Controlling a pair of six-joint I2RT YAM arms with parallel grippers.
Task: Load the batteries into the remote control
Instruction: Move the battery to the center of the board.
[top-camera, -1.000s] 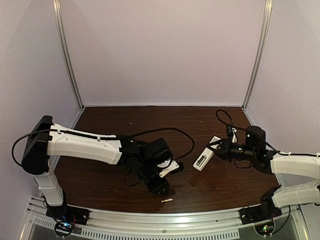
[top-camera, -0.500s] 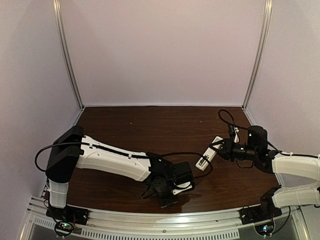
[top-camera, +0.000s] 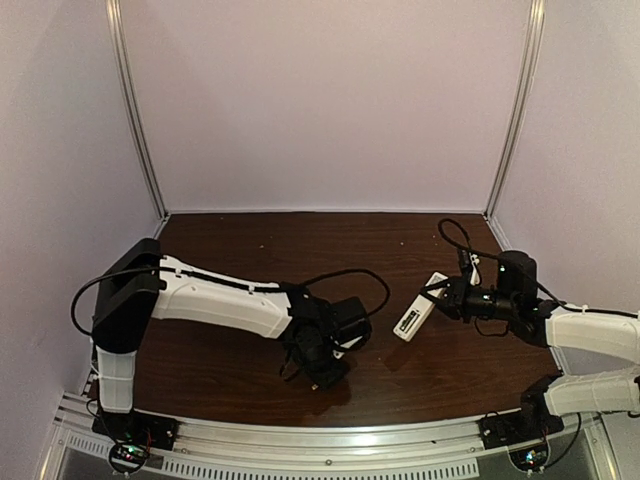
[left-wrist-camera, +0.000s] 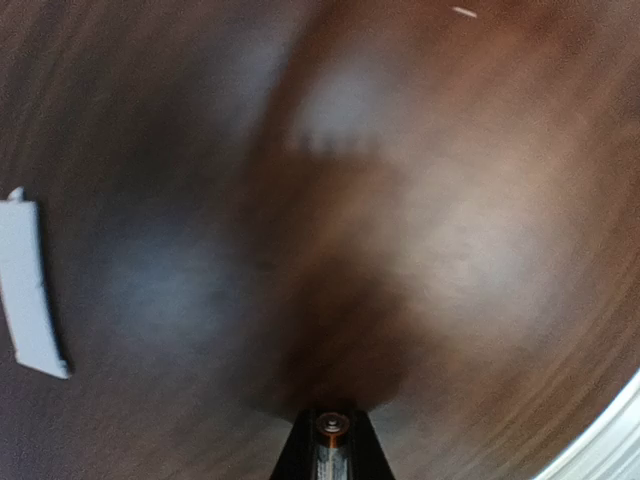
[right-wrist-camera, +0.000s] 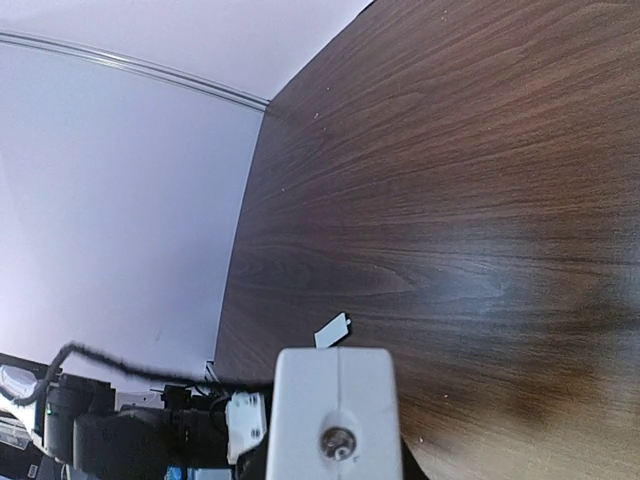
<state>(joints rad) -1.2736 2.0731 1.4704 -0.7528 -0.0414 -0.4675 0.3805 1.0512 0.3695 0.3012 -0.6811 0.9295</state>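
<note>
Here, left gripper with battery near table's edge.

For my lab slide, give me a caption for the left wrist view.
Left fingers pinch a battery over the dark wood table, white cover piece lying at left.

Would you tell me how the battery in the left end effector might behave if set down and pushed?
The battery is a small round cylinder, so it would probably roll on the smooth wooden table. Its metal end looks slick, so it may slip in the left end effector. It seems rigid.
</note>
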